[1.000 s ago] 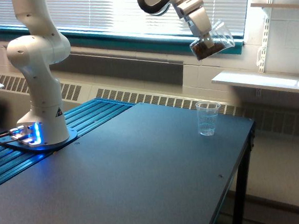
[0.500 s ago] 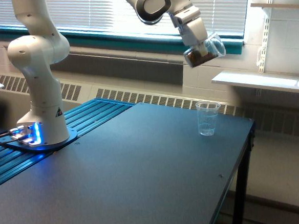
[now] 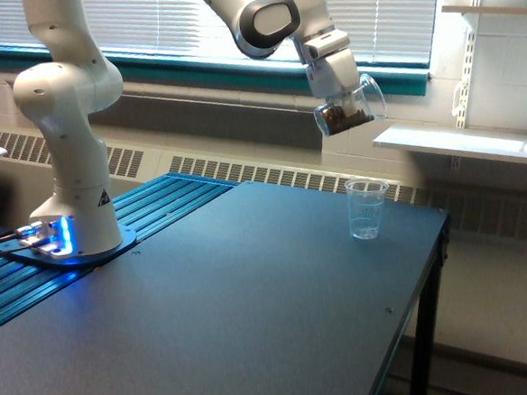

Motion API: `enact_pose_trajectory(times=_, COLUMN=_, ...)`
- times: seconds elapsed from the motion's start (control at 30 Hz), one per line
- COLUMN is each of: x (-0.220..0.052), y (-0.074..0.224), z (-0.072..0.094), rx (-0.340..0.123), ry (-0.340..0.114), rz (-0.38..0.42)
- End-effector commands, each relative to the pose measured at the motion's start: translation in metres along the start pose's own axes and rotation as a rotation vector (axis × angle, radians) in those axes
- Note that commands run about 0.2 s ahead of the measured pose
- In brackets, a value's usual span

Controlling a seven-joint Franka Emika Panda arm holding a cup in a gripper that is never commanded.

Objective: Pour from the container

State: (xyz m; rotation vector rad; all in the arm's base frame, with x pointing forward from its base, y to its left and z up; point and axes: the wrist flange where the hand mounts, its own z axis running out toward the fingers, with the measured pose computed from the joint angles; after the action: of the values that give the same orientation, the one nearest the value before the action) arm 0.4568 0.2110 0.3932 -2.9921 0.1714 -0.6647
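With the gripper [image 3: 343,101] clamped on the tilted container [image 3: 352,108], apparently holding dark grains, centre its mouth over the cup [image 3: 366,208] before tipping slowly.

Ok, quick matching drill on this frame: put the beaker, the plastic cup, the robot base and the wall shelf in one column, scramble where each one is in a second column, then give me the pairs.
Things
1. beaker
2. plastic cup
3. robot base
4. wall shelf

Places
A. standing on the table, far edge
B. on the blue ribbed strip, lights glowing
C. fixed to the wall beyond the table
D. up in the air, tilted, held in the claw

Pairs: 1-D, 2-A, 3-B, 4-C
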Motion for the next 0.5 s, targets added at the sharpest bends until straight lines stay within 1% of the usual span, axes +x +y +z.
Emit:
enact_pose_trajectory(times=0.03, x=-0.009, y=-0.002, z=0.009, rx=-0.021, ry=-0.019, rz=0.000)
enact_pose_trajectory(times=0.5, x=-0.029, y=-0.001, z=0.031, rx=-0.067, ry=-0.059, rz=-0.043)
